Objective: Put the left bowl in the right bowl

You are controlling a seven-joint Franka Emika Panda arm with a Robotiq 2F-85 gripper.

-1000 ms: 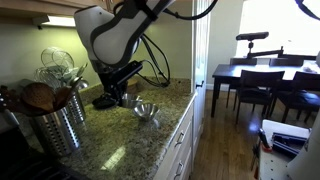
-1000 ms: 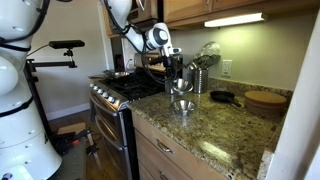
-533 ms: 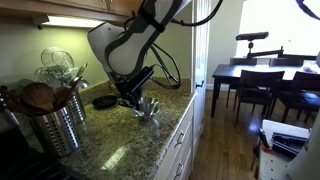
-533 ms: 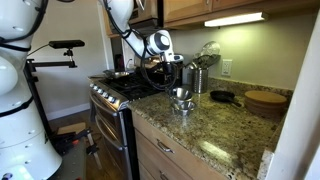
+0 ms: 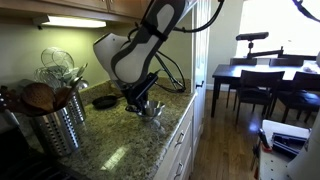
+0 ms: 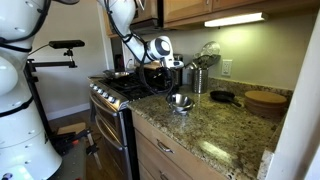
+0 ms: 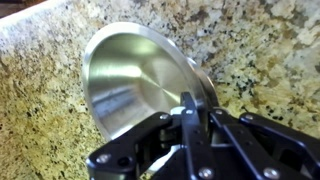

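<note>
Granite counter — gripper at left bowl; dining table beyond.

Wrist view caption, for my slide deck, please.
Gripper at the rim of a shiny steel bowl on a speckled granite counter.

White rounded arm with looping black cables — black pincer, silver screws
</note>
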